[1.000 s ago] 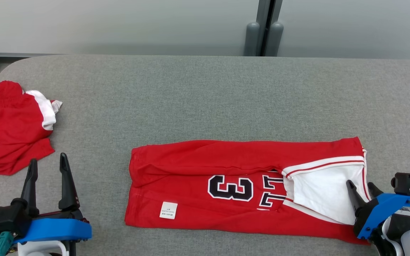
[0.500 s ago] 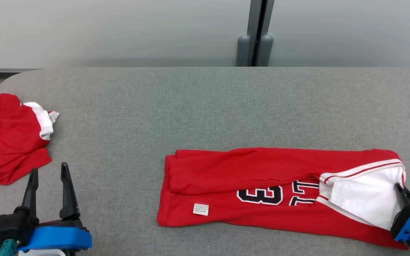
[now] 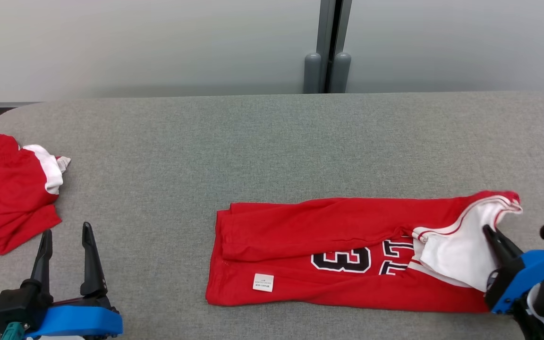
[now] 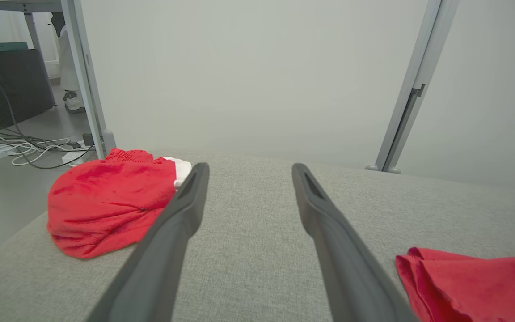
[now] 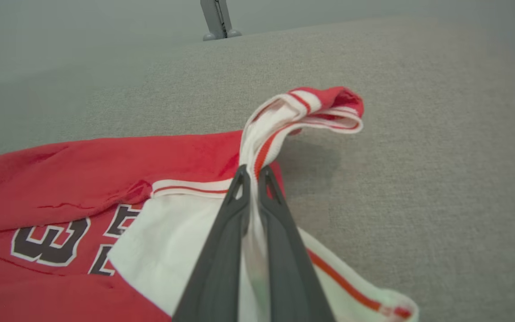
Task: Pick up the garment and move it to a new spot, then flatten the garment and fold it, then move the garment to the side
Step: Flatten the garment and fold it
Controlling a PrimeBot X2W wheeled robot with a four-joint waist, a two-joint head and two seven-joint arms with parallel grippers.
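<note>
- Table (image 3: 272,141): grey fabric-covered top with a rounded corner at the far left. Pale wall panels and a grey post (image 3: 327,47) stand behind it.
- Garment (image 3: 328,222): red jersey folded into a long band, lying on the near right part of the table with its long side across the head view. Dark, white-edged numerals face up. The left end lies flat. The right end, with a white panel and red-and-white trim, is raised off the surface and bunched into a loop. This loop casts a shadow on the table in the right wrist view (image 5: 83,179).
- Red shorts (image 3: 3,198): crumpled, with a white part showing, at the far left edge of the table and well apart from the garment.
- Right gripper (image 3: 488,230): blue-bodied, at the garment's right end. Its fingers are together and clamped on the white trimmed edge, with cloth pinched between the tips in the right wrist view (image 5: 253,171).
- Left gripper (image 3: 66,230): at the lower left, over bare table between the two red items. Its fingers stand wide apart, with nothing between them and no cloth touched.
- Label (image 3: 263,282): small white tag near the garment's near left corner, print too small to read.
</note>
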